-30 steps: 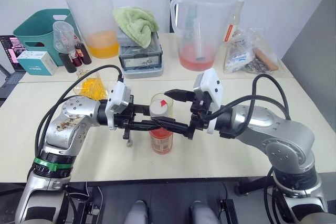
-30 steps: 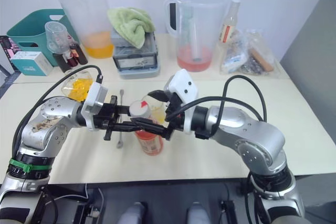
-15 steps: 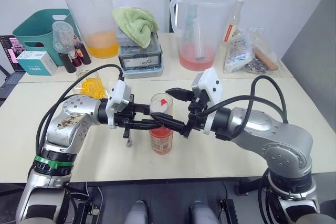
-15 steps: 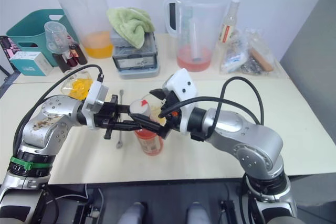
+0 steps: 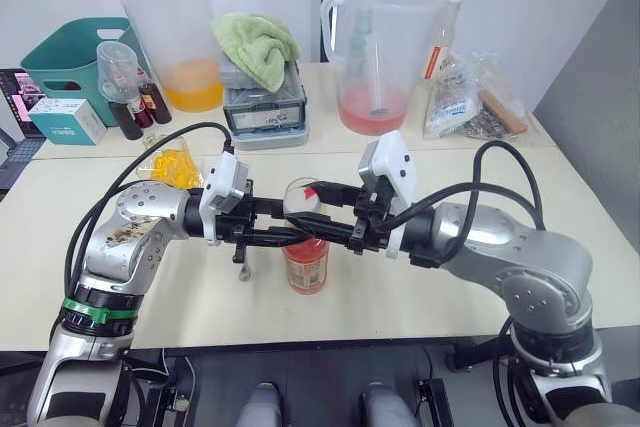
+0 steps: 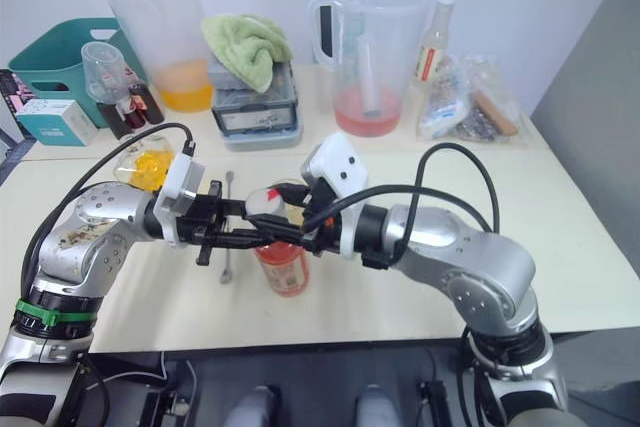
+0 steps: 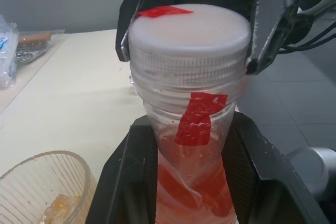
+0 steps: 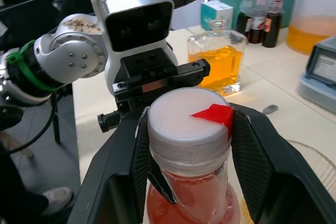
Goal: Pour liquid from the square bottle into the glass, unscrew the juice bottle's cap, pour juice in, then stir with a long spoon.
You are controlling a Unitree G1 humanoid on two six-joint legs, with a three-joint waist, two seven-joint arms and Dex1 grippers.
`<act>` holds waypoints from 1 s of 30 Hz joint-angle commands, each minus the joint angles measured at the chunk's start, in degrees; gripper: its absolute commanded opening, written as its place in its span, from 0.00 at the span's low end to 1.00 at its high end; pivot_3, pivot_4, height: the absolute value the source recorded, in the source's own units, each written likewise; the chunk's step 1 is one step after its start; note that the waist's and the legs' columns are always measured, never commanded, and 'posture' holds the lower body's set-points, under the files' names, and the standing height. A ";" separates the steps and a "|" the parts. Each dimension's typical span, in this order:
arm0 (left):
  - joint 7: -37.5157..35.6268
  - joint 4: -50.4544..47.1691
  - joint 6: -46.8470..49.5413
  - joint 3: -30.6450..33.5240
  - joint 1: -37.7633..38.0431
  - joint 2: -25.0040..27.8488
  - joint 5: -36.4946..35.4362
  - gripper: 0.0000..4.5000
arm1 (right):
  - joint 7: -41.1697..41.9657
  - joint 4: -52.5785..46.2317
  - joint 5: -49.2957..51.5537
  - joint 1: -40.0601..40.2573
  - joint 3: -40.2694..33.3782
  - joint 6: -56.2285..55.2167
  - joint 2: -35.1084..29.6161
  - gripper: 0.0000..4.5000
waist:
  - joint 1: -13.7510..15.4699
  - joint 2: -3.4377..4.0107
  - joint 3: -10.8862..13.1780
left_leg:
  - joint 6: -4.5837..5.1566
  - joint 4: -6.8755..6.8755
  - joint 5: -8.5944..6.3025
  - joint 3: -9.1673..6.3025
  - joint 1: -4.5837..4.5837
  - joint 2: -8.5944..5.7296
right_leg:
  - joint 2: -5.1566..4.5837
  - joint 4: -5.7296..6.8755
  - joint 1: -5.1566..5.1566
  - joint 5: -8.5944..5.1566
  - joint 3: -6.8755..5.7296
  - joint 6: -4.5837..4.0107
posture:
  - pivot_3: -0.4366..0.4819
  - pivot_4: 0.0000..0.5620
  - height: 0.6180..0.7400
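The juice bottle (image 5: 305,265) of pink-red juice stands upright at the table's front middle. My left gripper (image 5: 298,238) is shut on its upper body, one finger (image 7: 118,177) on each side. The white cap (image 8: 186,116) with its red mark is on the bottle, and my right gripper (image 5: 326,211) is shut on it from the right. The glass (image 7: 47,179) stands just behind the bottle with a little yellow liquid in it. The square bottle (image 5: 175,165) of yellow liquid is behind my left arm. The long spoon (image 6: 228,232) lies on the table under my left gripper.
Along the back stand a pitcher with orange liquid (image 5: 180,37), a pitcher with pink liquid (image 5: 378,47), a green towel on a grey box (image 5: 262,77), a teal bin (image 5: 70,57), small dark bottles (image 5: 140,107) and plastic bags (image 5: 470,97).
My right gripper has moved left onto the cap and its fingers have come together around it. The left gripper and the bottle have stayed in place.
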 commanded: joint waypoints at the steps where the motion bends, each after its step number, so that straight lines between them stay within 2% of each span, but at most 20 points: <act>1: -1.35 -0.92 0.26 -0.86 1.47 1.29 0.28 0.30 | 24.91 16.45 -6.45 -5.64 4.56 -12.30 -3.58 0.38 | -0.13 0.00 0.00 | 0.00 0.03 0.00 0.02 0.03 0.00 | 0.00 0.00 0.03 0.00 0.01 0.00 | 0.48 0.27 1.00; 3: -1.30 -0.81 0.17 -1.02 1.40 1.28 0.36 0.30 | 32.95 23.88 -8.26 -8.94 6.50 -15.86 -2.96 0.38 | -0.14 0.00 0.00 | 0.02 0.00 -0.01 0.04 0.17 0.02 | 0.02 -0.01 0.11 0.00 0.01 0.00 | 0.48 0.27 1.00; 6: -1.23 -1.54 0.31 -0.85 1.90 1.67 0.13 0.30 | 53.05 43.58 -14.81 -20.61 13.72 -24.11 0.99 0.38 | -0.73 0.01 0.00 | 0.02 -0.05 -0.01 0.07 0.24 0.03 | 0.03 -0.01 0.13 0.00 0.07 0.00 | 0.48 0.27 1.00; 8: -1.14 -2.31 0.60 -0.61 2.44 2.05 -0.18 0.30 | 61.04 51.96 -15.67 -27.10 21.11 -29.27 1.57 0.38 | -0.95 0.03 0.00 | 0.02 -0.11 -0.01 0.07 0.28 0.04 | 0.03 -0.01 0.13 0.00 0.04 0.00 | 0.48 0.27 1.00; 14: -0.97 -3.38 1.25 -0.28 3.16 2.58 -0.71 0.30 | 62.71 65.04 -7.88 -39.06 34.92 -36.26 3.88 0.38 | -1.57 0.03 -0.03 | -0.01 -0.26 0.01 0.05 0.31 0.06 | 0.03 -0.04 0.13 0.00 0.01 0.00 | 0.48 0.27 1.00; 18: -0.99 -3.53 1.61 -0.08 3.03 2.67 -0.71 0.30 | 62.71 69.92 -5.14 -42.06 39.48 -38.84 4.76 0.38 | -1.69 0.04 -0.03 | -0.01 -0.35 0.01 0.05 0.55 0.10 | 0.05 0.05 0.15 0.00 0.00 0.00 | 0.48 0.27 1.00; 22: -1.19 -3.29 1.66 0.15 2.93 2.73 -0.59 0.30 | 62.71 71.02 -2.40 -42.64 39.07 -38.40 4.28 0.38 | -1.57 0.04 -0.04 | -0.01 -0.34 0.01 0.06 0.56 0.09 | 0.05 0.05 0.17 0.00 0.01 0.00 | 0.48 0.27 1.00; 25: -1.30 -3.02 1.46 0.16 2.96 2.76 -0.42 0.30 | 62.71 70.88 -1.58 -42.41 35.84 -37.08 3.82 0.38 | -1.59 0.05 -0.03 | -0.01 -0.34 0.01 0.05 0.55 0.09 | 0.05 0.06 0.16 0.00 0.01 0.00 | 0.48 0.27 1.00; 26: -1.34 -2.87 1.43 0.17 2.89 2.77 -0.39 0.30 | 62.71 70.89 -1.50 -42.37 34.58 -36.54 3.75 0.61 | -1.58 0.05 -0.04 | -0.01 -0.34 0.01 0.05 0.55 0.09 | 0.05 0.07 0.15 0.00 0.01 0.00 | 0.48 0.27 1.00; 30: -1.50 -1.96 1.30 0.15 2.13 2.74 -0.33 0.30 | 62.71 68.83 -1.71 -41.40 29.90 -34.08 1.96 0.90 | -1.43 0.05 -0.03 | -0.02 -0.31 0.01 0.05 0.39 0.08 | 0.04 0.07 0.08 0.00 0.01 0.00 | 0.48 0.27 1.00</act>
